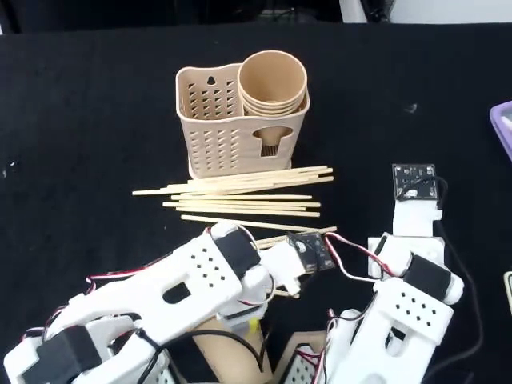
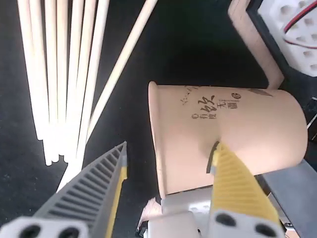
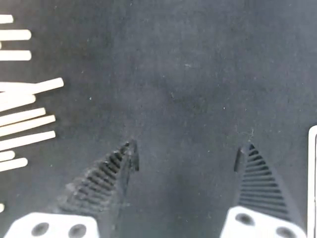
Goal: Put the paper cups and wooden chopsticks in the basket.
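Note:
A tan slotted basket (image 1: 216, 132) stands at the table's middle with a stack of paper cups (image 1: 273, 80) in its right compartment. Several wooden chopsticks (image 1: 248, 196) lie flat in front of it, and their ends show as chopsticks (image 2: 59, 74) in the left wrist view. One more paper cup (image 2: 233, 129) lies on its side near the front edge, visible as a cup (image 1: 228, 352) under the left arm. My left gripper (image 2: 171, 145) is open over this cup's rim, one finger (image 2: 233, 183) across its wall. My right gripper (image 3: 188, 146) is open above bare black cloth.
Both arms (image 1: 192, 280) (image 1: 408, 296) crowd the front of the table. A purple object (image 1: 502, 124) sits at the right edge. A tan wooden piece (image 2: 252, 44) lies beside the fallen cup. Black cloth stretches left and right of the basket.

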`<state>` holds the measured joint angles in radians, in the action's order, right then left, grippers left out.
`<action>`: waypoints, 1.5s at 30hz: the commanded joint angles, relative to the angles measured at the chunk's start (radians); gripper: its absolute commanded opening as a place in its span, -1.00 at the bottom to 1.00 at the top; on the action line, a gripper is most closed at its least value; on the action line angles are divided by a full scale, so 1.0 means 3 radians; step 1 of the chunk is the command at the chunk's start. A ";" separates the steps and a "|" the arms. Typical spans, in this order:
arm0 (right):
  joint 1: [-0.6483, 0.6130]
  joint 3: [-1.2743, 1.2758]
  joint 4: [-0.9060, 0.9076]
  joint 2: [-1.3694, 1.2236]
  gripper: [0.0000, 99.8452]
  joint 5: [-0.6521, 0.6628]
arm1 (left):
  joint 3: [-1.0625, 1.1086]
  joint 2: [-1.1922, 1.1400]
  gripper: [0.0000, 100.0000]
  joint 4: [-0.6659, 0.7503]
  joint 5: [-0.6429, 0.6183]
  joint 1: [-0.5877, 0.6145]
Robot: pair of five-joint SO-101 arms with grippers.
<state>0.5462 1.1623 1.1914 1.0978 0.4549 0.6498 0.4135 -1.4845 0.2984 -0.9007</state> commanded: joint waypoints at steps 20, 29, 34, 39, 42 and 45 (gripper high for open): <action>0.0026 0.0018 -0.0107 -0.0074 -0.37 -0.0005 | 0.0274 0.0056 -0.77 -0.0066 -0.0051 -0.0657; 0.0026 0.0018 -0.0118 -0.0074 -0.37 -0.0026 | -0.0090 0.0046 -0.82 -0.0348 -0.0041 -0.0550; 0.0020 0.0013 -0.0123 -0.0074 -0.37 -0.0092 | -0.0263 0.0061 -0.84 -0.0455 0.0087 -0.0238; 0.0020 0.0013 -0.0123 -0.0074 -0.37 -0.0092 | -0.0785 0.0056 -0.84 -0.0772 0.0210 0.0059; 0.0020 0.0008 -0.0123 -0.0074 -0.37 -0.0092 | -0.0872 0.0015 -0.83 -0.0783 0.0317 0.0238; 0.0020 0.0008 -0.0123 -0.0074 -0.37 -0.0092 | -0.0729 -0.0046 -0.74 -0.0665 0.0511 0.0432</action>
<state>0.5462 1.1730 1.1730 1.0978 0.4350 0.4488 0.4074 -1.6978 0.4104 -0.8224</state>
